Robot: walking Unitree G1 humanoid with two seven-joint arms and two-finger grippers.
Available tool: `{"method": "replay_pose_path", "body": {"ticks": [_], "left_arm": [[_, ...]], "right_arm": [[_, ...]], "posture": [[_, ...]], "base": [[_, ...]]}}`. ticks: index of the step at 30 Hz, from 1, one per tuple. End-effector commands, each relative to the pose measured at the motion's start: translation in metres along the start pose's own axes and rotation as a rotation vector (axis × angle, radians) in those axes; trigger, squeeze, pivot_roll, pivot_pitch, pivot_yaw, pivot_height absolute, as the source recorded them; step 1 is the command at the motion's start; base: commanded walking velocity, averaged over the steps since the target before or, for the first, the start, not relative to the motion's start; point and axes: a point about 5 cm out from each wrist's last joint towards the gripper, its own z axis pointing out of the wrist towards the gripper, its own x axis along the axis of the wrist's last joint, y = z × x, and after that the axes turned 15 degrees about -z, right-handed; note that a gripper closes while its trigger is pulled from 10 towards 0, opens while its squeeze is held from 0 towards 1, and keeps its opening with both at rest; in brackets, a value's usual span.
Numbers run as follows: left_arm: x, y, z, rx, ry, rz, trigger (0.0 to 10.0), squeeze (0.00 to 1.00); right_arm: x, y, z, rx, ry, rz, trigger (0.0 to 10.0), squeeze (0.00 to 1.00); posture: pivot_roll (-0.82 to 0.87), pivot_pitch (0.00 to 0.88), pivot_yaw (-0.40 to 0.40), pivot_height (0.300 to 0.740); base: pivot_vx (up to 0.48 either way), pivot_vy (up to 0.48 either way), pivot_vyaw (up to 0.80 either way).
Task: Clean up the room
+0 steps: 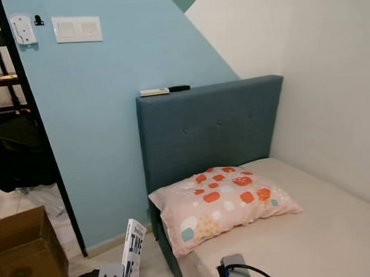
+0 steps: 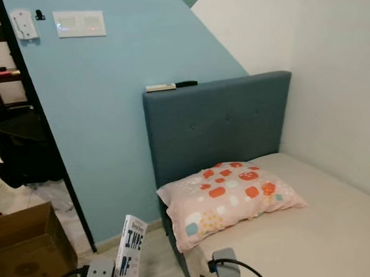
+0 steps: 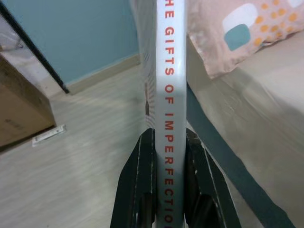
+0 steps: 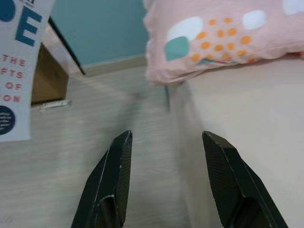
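the left gripper (image 3: 170, 142) is clamped on the spine of a white paperback book (image 3: 170, 95) — held upright above the wood-look floor (image 3: 85, 166), just beside the bed (image 1: 312, 231). the right gripper (image 4: 167, 142) is held low over the bed's edge with its fingers (image 4: 118, 161) spread and nothing between them. a patterned pink pillow (image 1: 224, 201) is laid against the blue headboard (image 1: 209, 128) — a cardboard box (image 1: 24, 253) is seen on the floor to the left.
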Motion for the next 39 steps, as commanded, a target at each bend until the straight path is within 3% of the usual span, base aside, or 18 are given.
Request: {"method": "replay_pose_path", "body": {"ticks": [1, 20, 39], "left_arm": [[0.0021, 0.0009, 0.0004, -0.006, 0.013, -0.002, 10.0, 0.0], [0.0034, 0.0012, 0.0016, -0.004, 0.018, -0.003, 10.0, 0.0], [0.0037, 0.0008, 0.0006, -0.003, 0.032, 0.035, 10.0, 0.0]], "right_arm": [[-0.0009, -0.0002, -0.0003, -0.001, -0.004, 0.006, 10.0, 0.0], [0.0007, 0.0001, 0.0009, 0.0, -0.002, 0.008, 10.0, 0.0], [-0.0003, -0.0029, 0.0007, 0.007, -0.005, 0.031, 10.0, 0.0]], "posture": [[0.03, 0.073, -0.01, 0.74], [0.03, 0.072, -0.008, 0.74], [0.03, 0.073, -0.016, 0.74]], "base": [[0.285, 0.0, 0.0], [0.286, 0.0, 0.0], [0.0, 0.0, 0.0]]}}
